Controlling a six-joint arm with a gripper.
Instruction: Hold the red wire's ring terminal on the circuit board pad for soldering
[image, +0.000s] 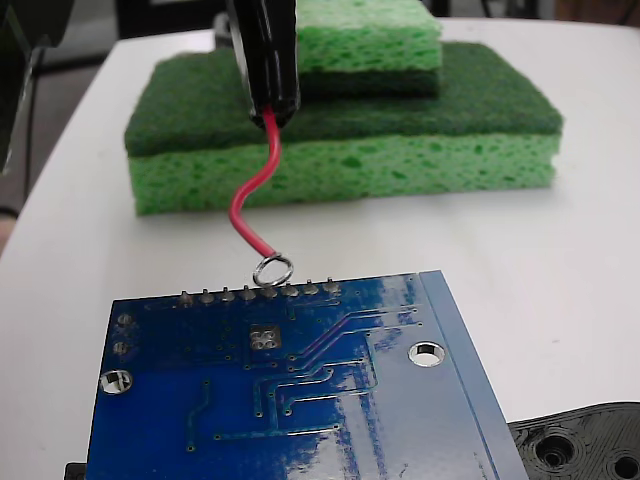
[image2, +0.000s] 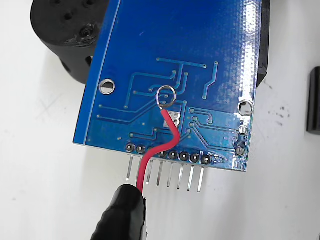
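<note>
My gripper (image: 270, 95) comes down from the top of the fixed view, shut on the red wire (image: 252, 190). The wire curves down to the ring terminal (image: 273, 268). The ring hangs over the row of grey pins at the far edge of the blue circuit board (image: 300, 420), short of the square silver pad (image: 265, 338) and apart from it. In the wrist view the gripper (image2: 125, 212) is at the bottom, and the red wire (image2: 170, 135) crosses the pad (image2: 175, 118), partly hiding it. There the ring terminal (image2: 166, 96) shows over the circuit board (image2: 200, 40), just past the pad.
Two stacked green sponges (image: 340, 150) lie behind the gripper on the white table. A black plastic part with holes (image: 580, 445) sits under the board's corner, also seen as the black part (image2: 65, 30) in the wrist view. A dark object (image2: 314, 100) is at that view's right edge.
</note>
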